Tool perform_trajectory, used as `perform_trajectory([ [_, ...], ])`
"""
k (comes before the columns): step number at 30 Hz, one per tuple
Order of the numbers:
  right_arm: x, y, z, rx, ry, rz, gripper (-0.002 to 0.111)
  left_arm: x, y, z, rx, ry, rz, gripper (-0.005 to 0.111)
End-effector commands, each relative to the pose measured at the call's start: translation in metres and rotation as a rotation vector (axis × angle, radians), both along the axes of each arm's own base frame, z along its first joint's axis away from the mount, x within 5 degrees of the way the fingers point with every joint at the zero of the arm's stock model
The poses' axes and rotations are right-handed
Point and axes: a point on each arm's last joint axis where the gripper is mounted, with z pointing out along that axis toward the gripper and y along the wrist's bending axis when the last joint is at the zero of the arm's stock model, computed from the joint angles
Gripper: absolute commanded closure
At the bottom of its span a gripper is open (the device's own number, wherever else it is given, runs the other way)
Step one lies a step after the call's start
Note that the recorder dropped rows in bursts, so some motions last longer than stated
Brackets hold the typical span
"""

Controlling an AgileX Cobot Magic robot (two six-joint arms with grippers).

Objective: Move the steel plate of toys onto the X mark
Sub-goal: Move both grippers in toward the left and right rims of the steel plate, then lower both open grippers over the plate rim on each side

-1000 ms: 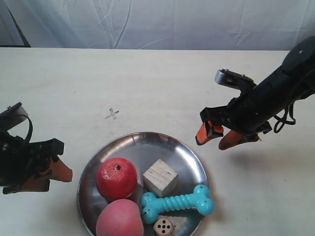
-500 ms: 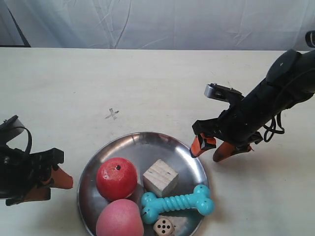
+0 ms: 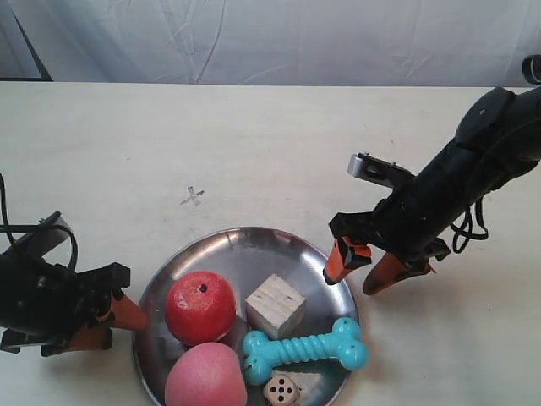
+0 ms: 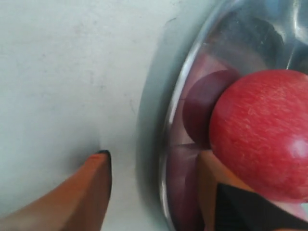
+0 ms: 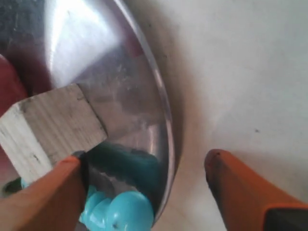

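The steel plate (image 3: 245, 254) lies near the table's front and holds a red apple (image 3: 200, 306), pink peach (image 3: 205, 376), wooden cube (image 3: 275, 305), turquoise bone (image 3: 306, 347) and die (image 3: 281, 390). The faint X mark (image 3: 193, 197) is on the table just beyond the plate, toward the left. My left gripper (image 3: 114, 326) is open at the plate's left rim (image 4: 168, 144), one finger outside on the table and one inside beside the apple (image 4: 262, 130). My right gripper (image 3: 350, 283) is open across the right rim (image 5: 166, 120), near the cube (image 5: 53, 125) and bone (image 5: 120, 211).
The pale beige table (image 3: 270, 144) stretches back to a white cloth backdrop (image 3: 279, 38). Nothing else stands on the table in the exterior view.
The left arm has slid right until its fingers reach the plate's left rim. The right arm has come down and left, its fingers now straddling the right rim. The plate has not moved.
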Motion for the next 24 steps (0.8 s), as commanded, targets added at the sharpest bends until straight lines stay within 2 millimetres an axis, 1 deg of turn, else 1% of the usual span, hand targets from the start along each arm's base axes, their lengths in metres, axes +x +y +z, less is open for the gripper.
perform_trajectory([
  [1, 0.002, 0.001, 0.000, 0.005, -0.001, -0.034, 0.039, -0.001, -0.001, -0.006, -0.003, 0.014, -0.014, 0.055],
  [5, -0.004, -0.001, -0.007, -0.008, 0.011, -0.053, 0.039, 0.001, -0.002, -0.010, -0.009, 0.007, -0.019, 0.055],
  [7, -0.016, -0.004, -0.017, -0.032, 0.039, -0.066, 0.039, 0.002, -0.002, -0.014, -0.012, 0.011, -0.023, 0.055],
  [8, -0.026, -0.006, -0.025, -0.044, 0.070, -0.071, 0.039, 0.002, -0.002, -0.016, -0.010, 0.016, -0.029, 0.055],
  [10, -0.038, -0.009, -0.034, -0.070, 0.088, -0.101, 0.039, 0.002, -0.002, -0.018, -0.005, 0.019, -0.035, 0.055],
  [12, -0.044, -0.010, -0.040, -0.062, 0.080, -0.139, 0.039, 0.002, -0.002, -0.018, -0.006, 0.013, -0.043, 0.055],
  [15, -0.048, -0.007, -0.042, -0.023, 0.077, -0.153, 0.039, 0.003, -0.002, -0.017, -0.005, -0.004, -0.058, 0.055],
  [24, -0.043, -0.001, -0.038, 0.061, 0.047, -0.201, 0.039, 0.006, -0.003, -0.016, -0.008, -0.031, -0.058, 0.055],
])
